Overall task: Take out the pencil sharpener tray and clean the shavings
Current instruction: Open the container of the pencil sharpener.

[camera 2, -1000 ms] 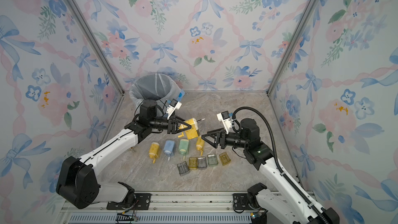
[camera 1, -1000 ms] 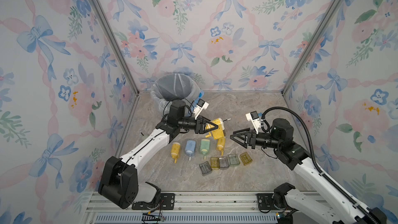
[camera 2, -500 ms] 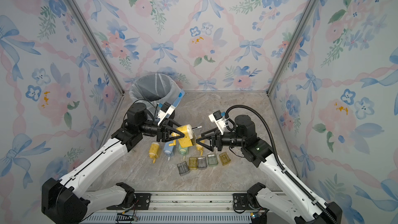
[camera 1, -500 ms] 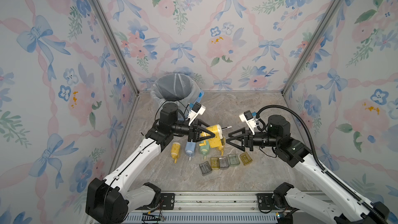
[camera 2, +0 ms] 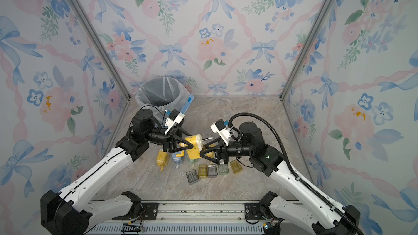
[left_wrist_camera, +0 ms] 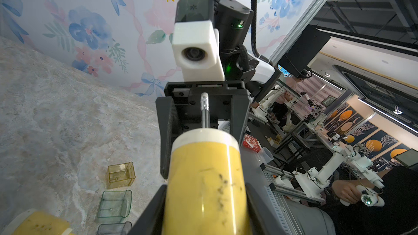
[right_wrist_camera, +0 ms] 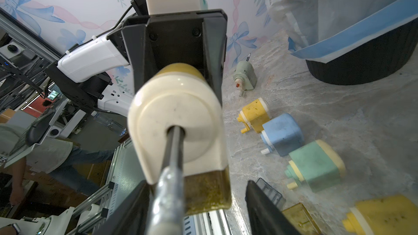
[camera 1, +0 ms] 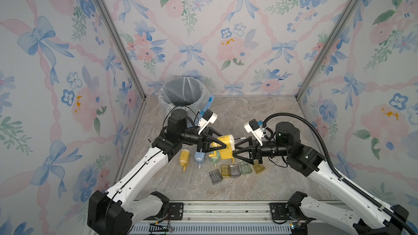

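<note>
Left gripper (camera 1: pixel 220 142) is closed on the yellow pencil sharpener (camera 1: pixel 227 146) and holds it in the air above the marble table (camera 1: pixel 248 114), between the two arms. Its black fingers (left_wrist_camera: pixel 156 206) press on both sides of the yellow body.

Right gripper (camera 1: pixel 235 150) faces it from the opposite side with the jaws apart. The cream front end of the sharpener stands between them, and the right wrist view shows a gap beside one finger (right_wrist_camera: pixel 262 206).

The tray (right_wrist_camera: pixel 207 191), amber and speckled, sits in the sharpener under the cream face, not pulled out. A pencil comes out of that face toward the right arm.

On the table below lie other sharpeners, among them a yellow sharpener (camera 1: pixel 183 157), a blue sharpener (camera 1: pixel 199 156) and a green sharpener (camera 1: pixel 213 155), and also a row of loose trays (camera 1: pixel 234 170). The lined bin (camera 1: pixel 183 91) stands in the back corner, well apart.
</note>
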Robot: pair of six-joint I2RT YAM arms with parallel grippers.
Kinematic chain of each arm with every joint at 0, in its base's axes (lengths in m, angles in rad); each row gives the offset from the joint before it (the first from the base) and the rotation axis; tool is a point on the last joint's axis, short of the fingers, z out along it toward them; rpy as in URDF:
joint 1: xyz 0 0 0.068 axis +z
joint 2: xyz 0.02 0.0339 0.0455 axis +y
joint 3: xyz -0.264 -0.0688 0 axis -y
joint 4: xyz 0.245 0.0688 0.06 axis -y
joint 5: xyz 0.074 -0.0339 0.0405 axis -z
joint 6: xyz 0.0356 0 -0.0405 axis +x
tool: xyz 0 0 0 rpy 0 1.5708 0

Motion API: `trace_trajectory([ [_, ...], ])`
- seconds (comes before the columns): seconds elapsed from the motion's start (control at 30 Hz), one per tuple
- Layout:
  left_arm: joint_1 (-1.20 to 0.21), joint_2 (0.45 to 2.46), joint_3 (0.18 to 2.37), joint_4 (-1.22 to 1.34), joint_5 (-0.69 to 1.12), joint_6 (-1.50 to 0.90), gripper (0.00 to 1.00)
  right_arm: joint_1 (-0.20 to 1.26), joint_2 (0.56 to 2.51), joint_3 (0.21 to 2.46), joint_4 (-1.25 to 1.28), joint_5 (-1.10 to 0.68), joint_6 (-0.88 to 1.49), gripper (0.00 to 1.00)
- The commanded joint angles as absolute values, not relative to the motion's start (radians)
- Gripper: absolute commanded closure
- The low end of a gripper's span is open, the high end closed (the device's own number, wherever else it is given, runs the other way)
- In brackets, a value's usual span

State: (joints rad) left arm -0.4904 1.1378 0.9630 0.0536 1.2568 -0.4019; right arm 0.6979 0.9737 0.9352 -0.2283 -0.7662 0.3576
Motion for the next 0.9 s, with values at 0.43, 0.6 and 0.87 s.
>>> trace_trajectory([
  [0.43,-0.502,1.117,0.971,0.082,1.28,-0.408,1.0,0.71,0.97,0.995,-0.266,-0.749,0.311,0.59],
  [0.6,-0.502,1.114,0.968,0.082,1.281,-0.408,1.0,0.686,0.953,0.992,-0.282,-0.742,0.304,0.59],
  [0.87,-0.502,1.12,0.969,0.082,1.281,-0.408,1.0,0.652,0.94,0.993,-0.276,-0.762,0.314,0.59],
])
